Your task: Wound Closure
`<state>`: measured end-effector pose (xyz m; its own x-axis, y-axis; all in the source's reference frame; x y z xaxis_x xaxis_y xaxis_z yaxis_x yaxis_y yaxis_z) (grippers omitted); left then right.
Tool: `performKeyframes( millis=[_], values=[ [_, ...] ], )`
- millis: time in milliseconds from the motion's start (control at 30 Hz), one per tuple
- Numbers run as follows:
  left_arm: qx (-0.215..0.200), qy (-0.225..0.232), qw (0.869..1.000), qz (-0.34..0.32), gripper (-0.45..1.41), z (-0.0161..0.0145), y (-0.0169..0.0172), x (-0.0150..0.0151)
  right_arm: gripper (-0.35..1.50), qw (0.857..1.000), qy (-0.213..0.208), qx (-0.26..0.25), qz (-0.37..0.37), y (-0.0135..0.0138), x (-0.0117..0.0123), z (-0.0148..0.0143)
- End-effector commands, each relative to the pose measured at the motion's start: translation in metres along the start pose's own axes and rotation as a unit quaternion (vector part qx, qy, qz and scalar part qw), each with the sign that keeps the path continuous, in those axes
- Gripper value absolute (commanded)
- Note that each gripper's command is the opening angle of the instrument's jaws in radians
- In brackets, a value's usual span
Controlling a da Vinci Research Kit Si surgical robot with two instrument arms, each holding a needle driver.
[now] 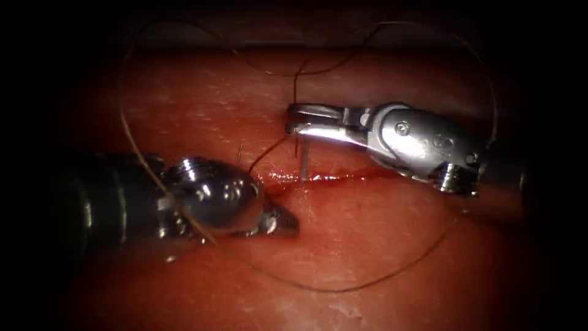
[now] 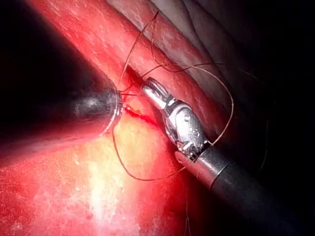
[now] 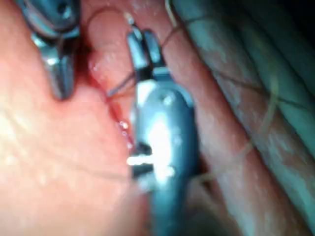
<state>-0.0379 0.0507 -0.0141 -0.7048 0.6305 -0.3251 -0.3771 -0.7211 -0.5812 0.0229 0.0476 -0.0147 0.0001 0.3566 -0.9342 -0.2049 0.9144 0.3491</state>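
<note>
two end effectors sit over the tissue (image 1: 367, 245). the right end effector (image 1: 293, 119) is clamped on the needle (image 1: 302, 162) at its upper end, just above the cut (image 1: 331, 177); the needle runs down from there into the tissue at the cut's edge. the left end effector (image 1: 288, 222) rests below the cut with its jaws closed and seems to hold nothing, though thread (image 1: 343, 288) lies draped across its wrist. the thread loops widely round both tools. the needle looks stiff, thin and slick, best held flat across the jaws away from its tip. the thread is light and limp and snags easily. the tissue looks soft and wet with red fluid (image 1: 288, 178).
</note>
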Motion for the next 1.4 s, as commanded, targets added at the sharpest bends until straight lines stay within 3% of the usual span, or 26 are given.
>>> performKeyframes(
  millis=[33, 633, 1400],
  values=[
    [0.001, 0.0, 1.0, 0.002, -0.31, 0.0009, -0.0001, 0.0002, -0.35, 1.0, 0.002, 0.001, 0.001, 0.0001, -0.0004, 0.0008],
    [-0.011, 0.0, 1.0, 0.005, -0.34, 0.0008, 0.0038, -0.0003, -0.35, 1.0, -0.012, 0.011, 0.016, 0.0011, -0.0003, 0.0009],
    [-0.013, 0.011, 1.0, 0.018, -0.3, 0.0031, 0.0016, -0.0023, -0.35, 0.997, -0.02, -0.001, 0.07, 0.001, -0.0012, 0.0009]
  ],
)
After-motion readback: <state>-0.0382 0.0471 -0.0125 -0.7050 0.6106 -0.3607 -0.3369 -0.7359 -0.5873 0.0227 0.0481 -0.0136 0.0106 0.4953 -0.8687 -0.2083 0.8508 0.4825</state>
